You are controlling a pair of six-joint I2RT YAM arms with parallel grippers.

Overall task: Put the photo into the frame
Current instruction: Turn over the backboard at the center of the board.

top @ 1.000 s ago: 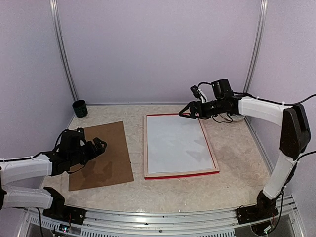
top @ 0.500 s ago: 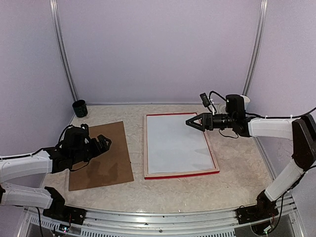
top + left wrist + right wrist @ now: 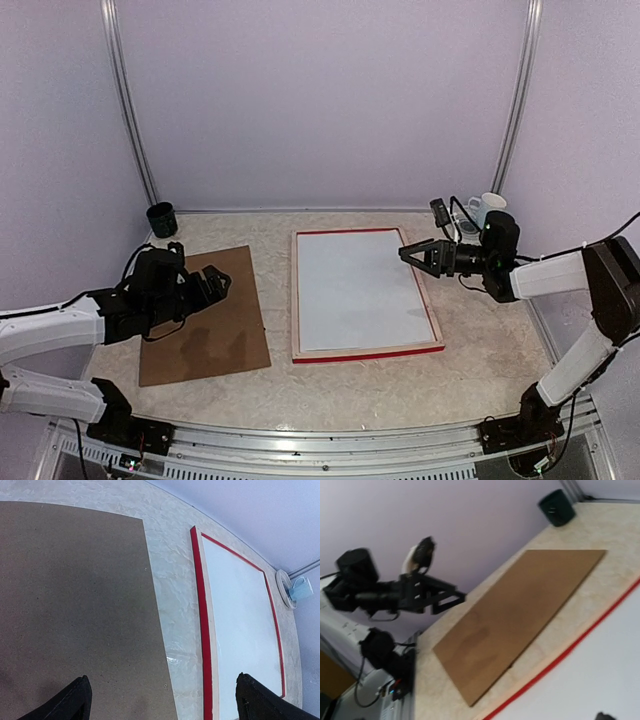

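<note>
Nearest, on the left side of the worktop (image 3: 470, 340), lies a flat brown board (image 3: 205, 310). Its near edge is close to the worktop's near edge. The left gripper (image 3: 215, 283) hangs over the left part of this board. Its two fingers are spread wide, and there is nothing between them.

Just to the right of the board, with a strip of bare worktop between them, lies the frame (image 3: 370, 354). It is in the middle of the worktop. It lies flat with its pale wood rim facing up, and its red edges show along the sides. A white sheet (image 3: 360, 290) fills the inside of the frame. I cannot tell if this sheet is the back of the photo.

The right gripper (image 3: 408, 255) is at the frame's right rim, towards the far end. Its fingers are spread apart too and hold nothing. I cannot tell if it touches the rim.

Farthest away, a dark green cup (image 3: 161, 218) stands in the far left corner. A pale mug (image 3: 488, 208) stands on a small plate near the far right corner.
</note>
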